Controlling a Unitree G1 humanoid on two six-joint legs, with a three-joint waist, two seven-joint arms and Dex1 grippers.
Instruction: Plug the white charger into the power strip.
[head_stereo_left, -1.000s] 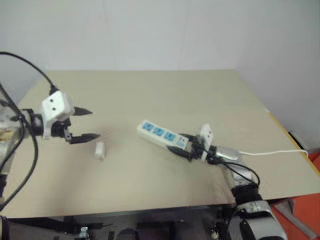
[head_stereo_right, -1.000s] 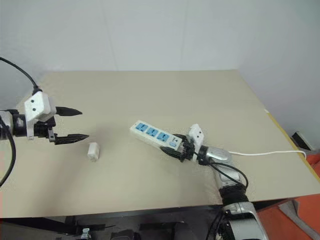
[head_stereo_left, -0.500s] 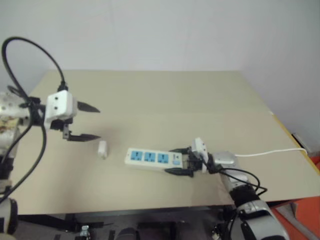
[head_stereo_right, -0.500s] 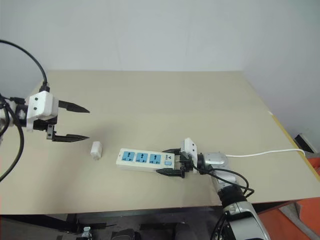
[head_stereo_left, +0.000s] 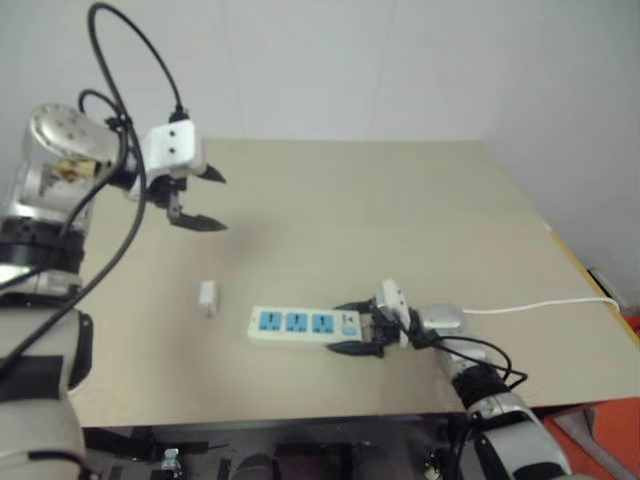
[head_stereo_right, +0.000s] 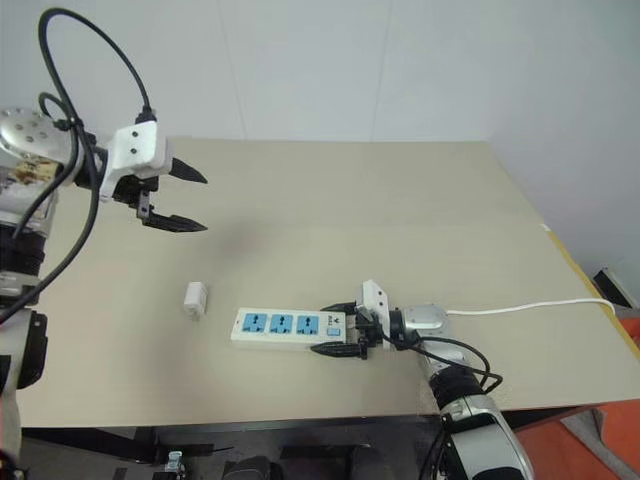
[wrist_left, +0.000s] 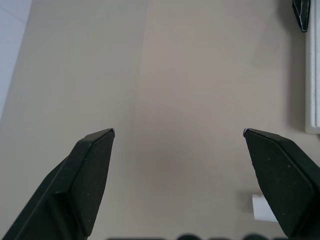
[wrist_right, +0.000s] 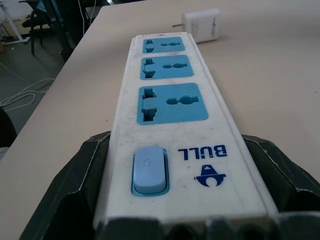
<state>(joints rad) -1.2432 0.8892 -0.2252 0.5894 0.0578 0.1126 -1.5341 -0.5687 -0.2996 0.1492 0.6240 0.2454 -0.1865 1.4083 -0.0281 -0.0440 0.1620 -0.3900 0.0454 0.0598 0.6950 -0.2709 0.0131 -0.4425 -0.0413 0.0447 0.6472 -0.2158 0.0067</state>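
1. Since a second ago, the power strip (head_stereo_right: 288, 327) has swung from a diagonal lie to one roughly parallel with the counter's near edge, and the left pincer (head_stereo_right: 190, 203) has moved slightly, staying in the air above and behind the white charger.
2. Now the power strip lies flat on the counter (head_stereo_right: 400, 220) near the front edge, its three blue socket faces up and all three unoccupied.
3. On its switch end the right wrist view shows the blue word "BULL" (wrist_right: 201, 151) with a small blue emblem beneath it, beside a pale blue rocker switch (wrist_right: 148, 169).
4. The right pincer (head_stereo_right: 335, 328) pinches that switch end, one black finger on each long side of the strip.
5. A thin white cord (head_stereo_right: 520, 307) runs from behind the pincer toward the counter's right edge.
6. The white charger rests on the counter just beyond the strip's far end, apart from it, with its metal prongs pointing sideways in the right wrist view.
7. The left pincer hangs in the air over the counter's left rear part, its fingers (wrist_left: 92, 165) spread wide with nothing between them.
8. A black cable (head_stereo_right: 90, 60) loops high above the left arm.
9. Nothing lies between the charger and the sockets.
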